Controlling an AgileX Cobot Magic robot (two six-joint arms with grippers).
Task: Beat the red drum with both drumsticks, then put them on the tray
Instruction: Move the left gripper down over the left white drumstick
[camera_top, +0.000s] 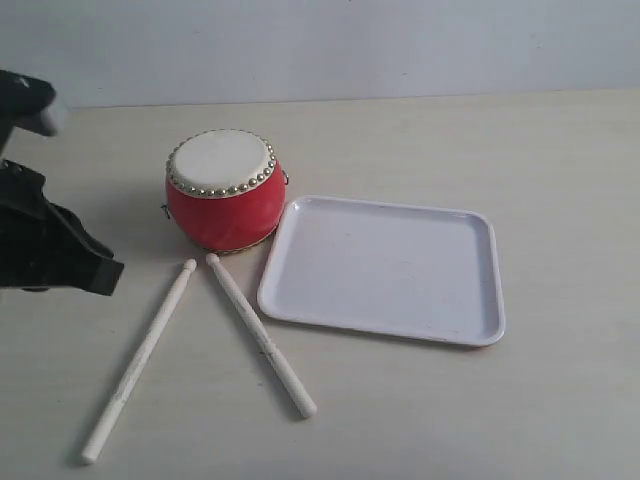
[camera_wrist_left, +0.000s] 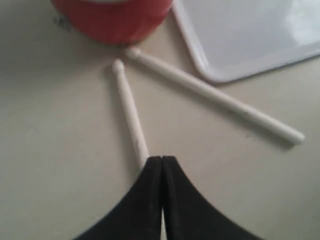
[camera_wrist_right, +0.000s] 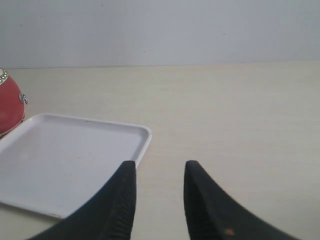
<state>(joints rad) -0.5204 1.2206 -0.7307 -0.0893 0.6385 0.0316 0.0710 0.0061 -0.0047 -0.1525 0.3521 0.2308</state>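
Note:
The red drum (camera_top: 222, 205) stands upright on the table, its cream skin up. Two pale drumsticks lie flat in front of it in a V, one to the left (camera_top: 140, 360) and one to the right (camera_top: 260, 335), their tips close to the drum. The white tray (camera_top: 390, 265) lies to the right of the drum with nothing on it. My left gripper (camera_top: 108, 276) hovers left of the sticks, shut on nothing; in the left wrist view its tips (camera_wrist_left: 162, 161) sit over the left drumstick (camera_wrist_left: 130, 110). My right gripper (camera_wrist_right: 159, 170) is open beside the tray's edge (camera_wrist_right: 142, 145).
A pale wall runs along the far edge of the table (camera_top: 560, 150). In the left wrist view the right drumstick (camera_wrist_left: 215, 95) lies close to the tray's corner (camera_wrist_left: 215, 75). The right arm is outside the exterior view.

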